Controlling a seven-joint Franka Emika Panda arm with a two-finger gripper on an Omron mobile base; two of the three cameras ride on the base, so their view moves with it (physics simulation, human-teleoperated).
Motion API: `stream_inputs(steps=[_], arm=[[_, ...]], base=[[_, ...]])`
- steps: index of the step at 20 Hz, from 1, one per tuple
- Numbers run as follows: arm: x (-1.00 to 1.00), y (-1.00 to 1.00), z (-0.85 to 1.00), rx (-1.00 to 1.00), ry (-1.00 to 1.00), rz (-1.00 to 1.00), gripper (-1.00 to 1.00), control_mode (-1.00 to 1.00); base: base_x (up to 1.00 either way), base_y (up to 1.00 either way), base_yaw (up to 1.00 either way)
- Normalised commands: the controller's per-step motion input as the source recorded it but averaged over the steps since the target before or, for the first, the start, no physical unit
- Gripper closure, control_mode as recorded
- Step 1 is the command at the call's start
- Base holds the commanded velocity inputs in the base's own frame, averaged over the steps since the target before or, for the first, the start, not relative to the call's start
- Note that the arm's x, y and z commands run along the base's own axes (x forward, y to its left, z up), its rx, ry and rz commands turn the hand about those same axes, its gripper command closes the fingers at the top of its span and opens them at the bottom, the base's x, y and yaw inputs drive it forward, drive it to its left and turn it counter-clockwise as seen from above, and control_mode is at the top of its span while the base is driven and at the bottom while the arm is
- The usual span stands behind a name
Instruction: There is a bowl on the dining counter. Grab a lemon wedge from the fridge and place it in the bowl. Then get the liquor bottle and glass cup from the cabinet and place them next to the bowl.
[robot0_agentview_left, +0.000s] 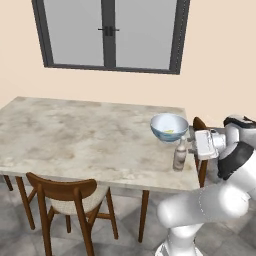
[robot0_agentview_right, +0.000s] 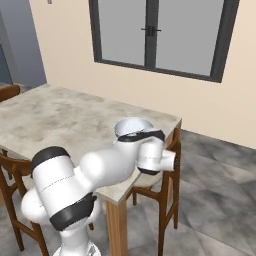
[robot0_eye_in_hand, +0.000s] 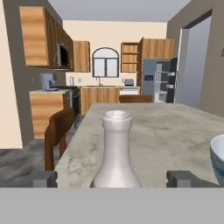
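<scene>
- My gripper (robot0_eye_in_hand: 112, 178) stands spread wide, one finger tip on each side of the liquor bottle (robot0_eye_in_hand: 116, 151), and neither tip touches the glass in the hand view.
- The bottle stands upright on the dining counter (robot0_agentview_left: 75, 135), right between my fingers and just ahead of my palm; from the left base view it sits close to the counter's edge nearest my hand (robot0_agentview_left: 206, 144).
- The bowl (robot0_agentview_left: 169, 127) is just beyond the bottle and a little to one side of my fingers; in the hand view its rim (robot0_eye_in_hand: 217, 154) shows past my right-side tip. A small yellow lemon wedge (robot0_agentview_left: 170, 132) lies inside it.
- I judge the bottle as set down next to the bowl, so the step in hand is leaving it there cleanly.
- To do that well, I should draw straight back along my own pointing line, keeping the fingers apart and level, so neither tip clips the bottle's shoulder.
- No sideways swing until my tips are clear of it: a slim bottle this near the edge would tip easily, and the bowl is close on one side.
- The chair (robot0_agentview_left: 200, 125) behind the counter corner is beside my wrist; I should mind it while backing off.
- The glass cup is left to fetch; the cabinet (robot0_eye_in_hand: 37, 37) and the fridge (robot0_eye_in_hand: 159, 78) lie far ahead of my fingers, across the room.
</scene>
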Motion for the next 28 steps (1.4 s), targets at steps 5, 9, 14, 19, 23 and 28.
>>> stream_inputs(steps=[5,9,14,19,23,28], arm=[[-0.18,-0.01,0.62,0.00,-0.10,-0.02,-1.00,-1.00],[-0.41,0.38,0.94,0.00,-0.07,-0.04,-1.00,-1.00],[-0.42,0.70,0.98,0.00,-0.03,-0.08,-1.00,-1.00],[-0.46,0.74,0.76,0.00,0.00,-0.10,-1.00,-1.00],[-0.52,0.84,0.34,0.00,0.00,-0.10,-1.00,-1.00],[-0.48,0.91,0.02,-0.06,0.03,-0.09,-1.00,-1.00]], base=[[0.00,0.00,0.00],[0.00,0.00,0.00],[0.00,0.00,0.00],[0.00,0.00,0.00],[0.00,0.00,0.00],[0.00,0.00,0.00]])
